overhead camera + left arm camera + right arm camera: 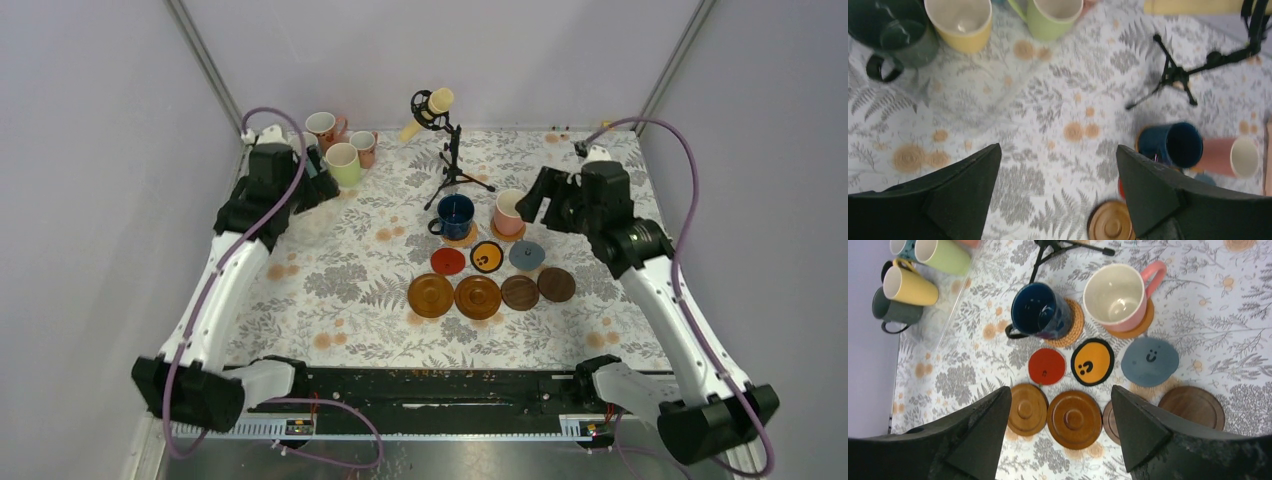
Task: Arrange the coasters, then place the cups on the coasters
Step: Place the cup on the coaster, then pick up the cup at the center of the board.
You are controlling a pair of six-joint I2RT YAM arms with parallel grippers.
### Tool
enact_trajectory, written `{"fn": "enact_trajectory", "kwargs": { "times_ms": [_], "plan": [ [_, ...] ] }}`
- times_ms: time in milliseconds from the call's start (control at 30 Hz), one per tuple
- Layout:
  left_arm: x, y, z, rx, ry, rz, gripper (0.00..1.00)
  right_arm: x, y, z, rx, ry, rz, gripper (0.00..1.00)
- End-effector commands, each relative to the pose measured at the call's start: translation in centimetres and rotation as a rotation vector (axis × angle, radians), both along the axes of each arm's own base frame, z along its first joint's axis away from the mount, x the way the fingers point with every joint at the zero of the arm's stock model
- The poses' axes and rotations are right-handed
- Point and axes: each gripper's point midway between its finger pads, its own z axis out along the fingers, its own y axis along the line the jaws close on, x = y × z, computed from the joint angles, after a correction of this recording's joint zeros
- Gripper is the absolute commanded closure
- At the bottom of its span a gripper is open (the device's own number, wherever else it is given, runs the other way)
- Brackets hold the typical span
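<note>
A navy cup (455, 215) stands on a cork coaster (1071, 326), and beside it a pink cup (509, 213) stands on a tan coaster (1138, 325). In front lie red (1046, 366), black-rimmed orange (1092, 361) and grey-blue (1149, 361) coasters. Nearer still is a row of wooden coasters (1074, 418). Dark green (895, 35), yellow (959, 22) and pale green (1053, 17) cups cluster at the back left. My right gripper (1060, 392) hangs open and empty above the wooden row, just right of the pink cup. My left gripper (1058, 150) is open and empty over bare cloth near the pale green cup (343, 163).
A cream microphone on a black tripod stand (452, 165) stands at the back centre, just behind the navy cup. Two more pink cups (323, 127) sit at the back left corner. Grey walls close in the floral tablecloth (340, 290) on three sides.
</note>
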Motion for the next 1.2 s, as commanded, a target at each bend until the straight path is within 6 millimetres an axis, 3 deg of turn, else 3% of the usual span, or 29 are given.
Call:
{"fn": "enact_trajectory", "kwargs": {
  "times_ms": [0, 67, 167, 400, 500, 967, 1167],
  "plan": [
    [6.3, 2.0, 3.4, 0.047, -0.096, 0.134, 0.17, -3.0, 0.5, 0.8, 0.034, -0.062, 0.087, 0.2],
    [8.9, 2.8, 2.5, 0.032, -0.068, 0.205, 0.26, -4.2, 0.5, 0.8, 0.052, -0.077, 0.102, 0.21],
    [12.8, 2.1, 0.9, -0.079, -0.031, 0.216, 0.4, -5.4, 0.3, 1.1, 0.063, -0.106, 0.112, 0.21],
    [18.3, 2.5, -5.2, -0.119, 0.07, 0.316, 0.43, -6.6, -0.7, 1.9, 0.022, -0.135, 0.112, 0.21],
    [19.9, 2.0, -6.4, -0.141, 0.075, 0.305, 0.44, -6.6, -0.4, 2.2, 0.029, -0.137, 0.123, 0.21],
    [23.5, 3.0, -9.9, -0.172, 0.094, 0.385, 0.48, -6.1, -0.3, 2.1, 0.032, -0.121, 0.116, 0.22],
    [23.6, 2.9, -11.4, -0.174, 0.124, 0.384, 0.49, -5.9, -0.4, 2.8, 0.034, -0.136, 0.109, 0.22]
  ]
}}
